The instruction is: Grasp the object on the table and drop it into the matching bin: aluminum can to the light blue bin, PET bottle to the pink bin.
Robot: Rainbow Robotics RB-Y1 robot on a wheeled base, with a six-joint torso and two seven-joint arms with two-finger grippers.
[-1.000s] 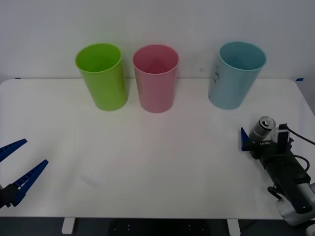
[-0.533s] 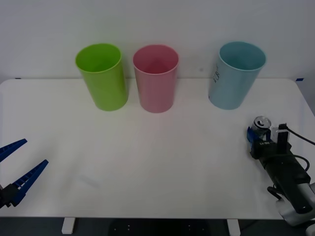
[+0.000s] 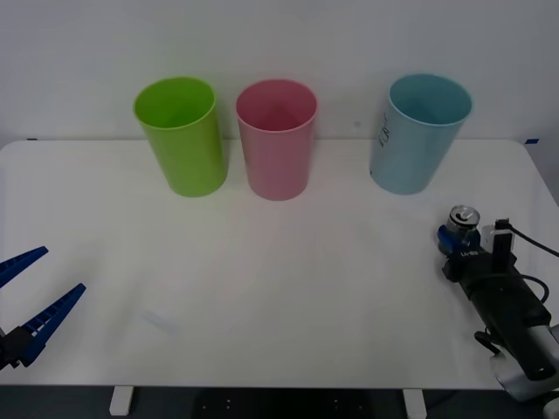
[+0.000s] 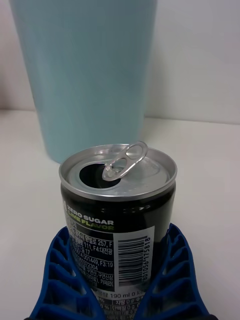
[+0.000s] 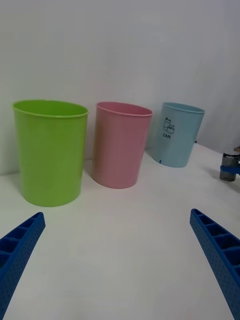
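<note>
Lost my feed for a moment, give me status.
Right gripper shut on can, upright on table. Left gripper open, parked near table's left edge. Blue bin just beyond can, path clear.

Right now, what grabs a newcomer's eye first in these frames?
Three tall bins along the table's far edge: lime green bin, pink bin, light blue bin off to the right. Near the right edge, the right gripper is shut on the aluminum can, upright, tab lifted. The left gripper waits open at the near left corner.
</note>
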